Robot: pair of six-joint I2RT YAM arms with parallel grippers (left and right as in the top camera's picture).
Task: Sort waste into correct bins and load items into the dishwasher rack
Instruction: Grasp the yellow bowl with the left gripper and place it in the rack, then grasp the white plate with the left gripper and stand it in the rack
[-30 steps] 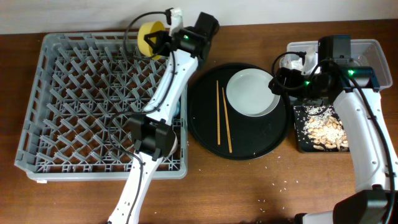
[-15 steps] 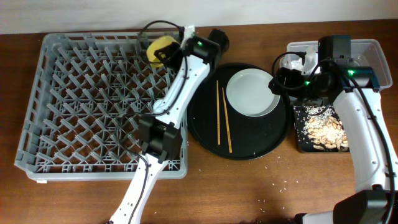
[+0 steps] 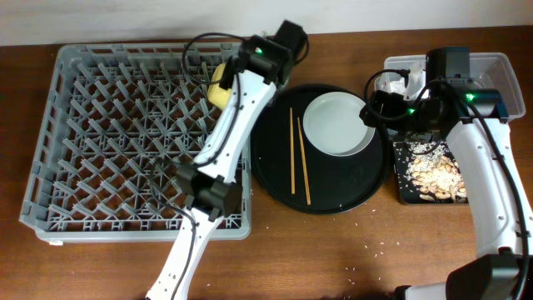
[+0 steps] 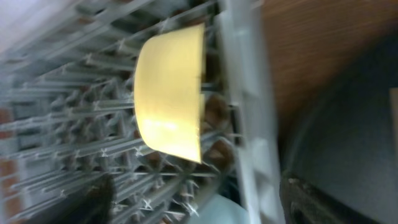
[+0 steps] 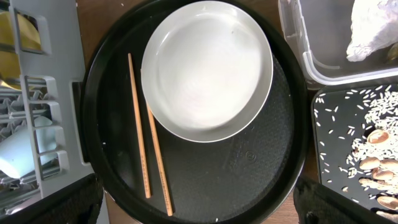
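My left gripper hangs with its fingers wide apart and nothing between them, just off the yellow bowl. The bowl sits on its side among the pegs, close to the right rim of the dishwasher rack. It looks propped rather than seated (a light blue cup sits nearby in the rack), so a finger catching its rim on the way out could roll it or knock it into the cup. My right gripper is spread too, empty, above the round black tray. The white plate lies flat there, touching one of the chopsticks. A pinch on its lip may slip, and dragging the plate would scatter the sticks.
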